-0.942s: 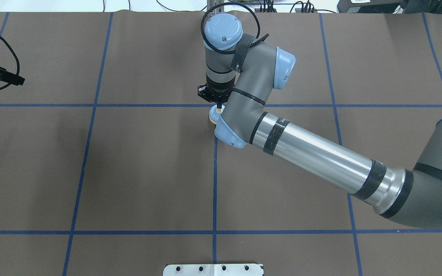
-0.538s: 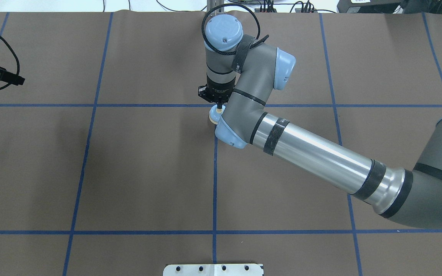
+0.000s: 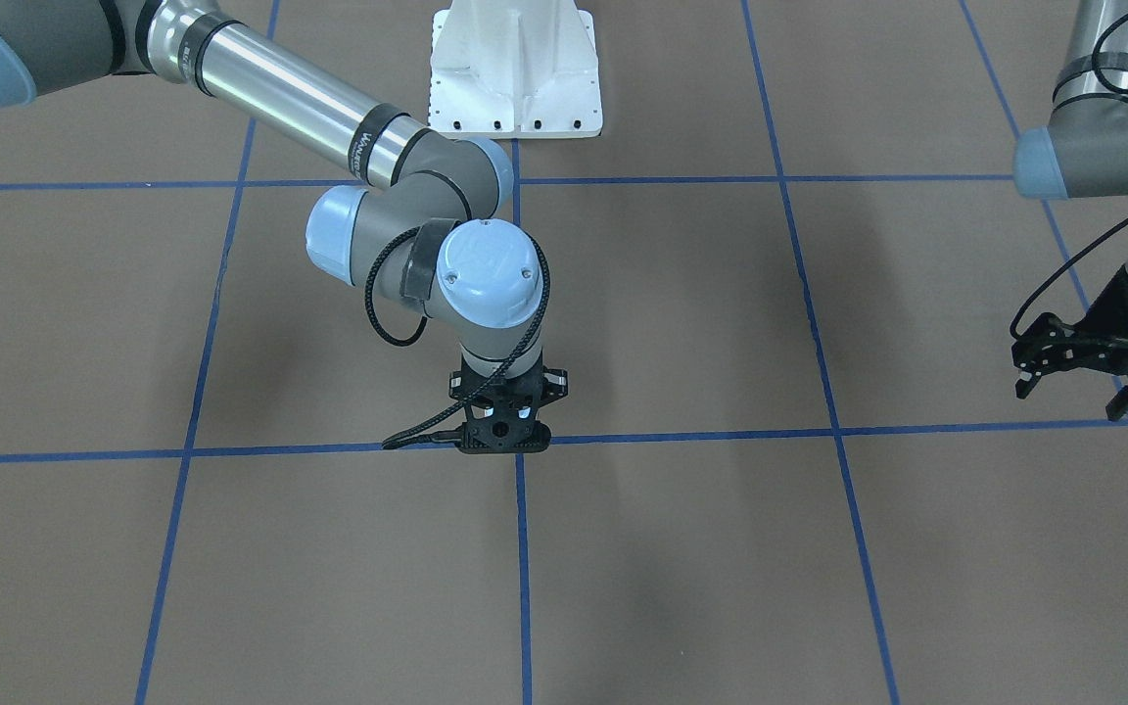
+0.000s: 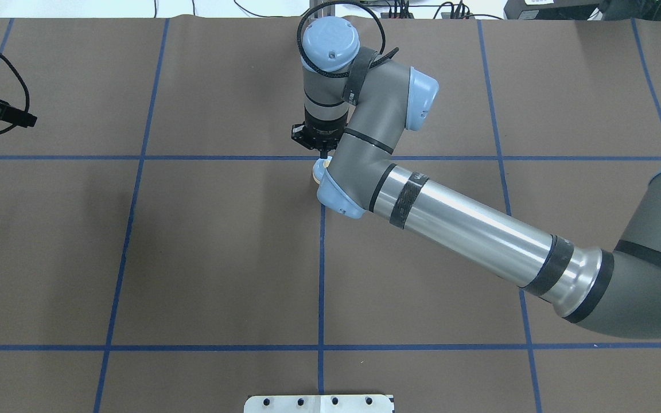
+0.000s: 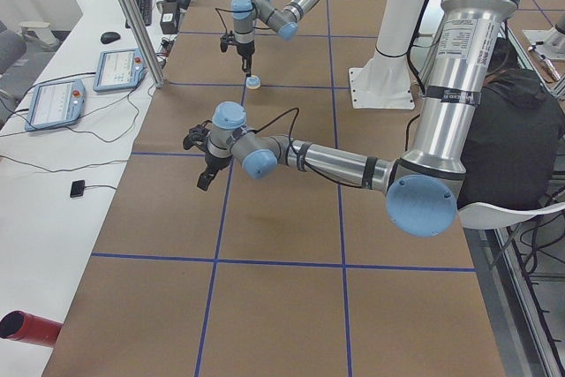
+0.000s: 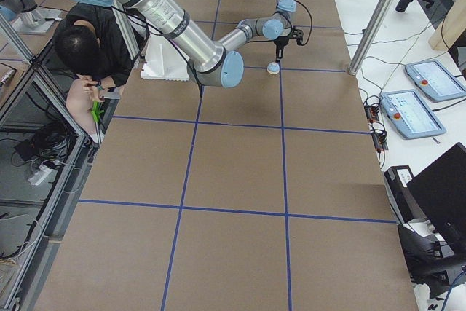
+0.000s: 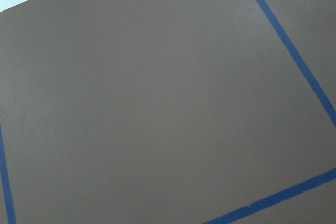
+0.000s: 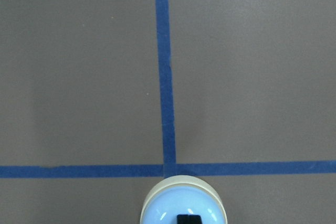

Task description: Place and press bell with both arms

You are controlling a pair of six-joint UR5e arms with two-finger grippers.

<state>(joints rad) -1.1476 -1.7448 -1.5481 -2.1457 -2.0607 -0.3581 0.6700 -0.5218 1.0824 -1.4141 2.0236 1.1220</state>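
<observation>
The light-blue bell [image 4: 319,170] stands on the brown table where two blue tape lines cross, mostly hidden under my right arm. It also shows in the right wrist view [image 8: 184,205], the exterior left view [image 5: 253,83] and the exterior right view [image 6: 273,68]. My right gripper [image 4: 323,154] points straight down over it, fingers shut together and holding nothing. Its black fingertips [image 8: 188,219] cover the bell's top. In the front-facing view the right gripper [image 3: 505,443] hides the bell. My left gripper [image 3: 1073,390] is open and empty, far off to the side above bare table.
The white pedestal base [image 3: 515,73] stands at the robot's edge of the table. Blue tape lines [image 4: 321,275] divide the brown surface into squares. A seated person [image 6: 84,49] is beside the base. Teach pendants [image 5: 119,68] lie on the side bench.
My right wrist has shifted slightly toward the far side and to the left, with the fingertips still over the bell. The bell has not moved. The left arm is still.
</observation>
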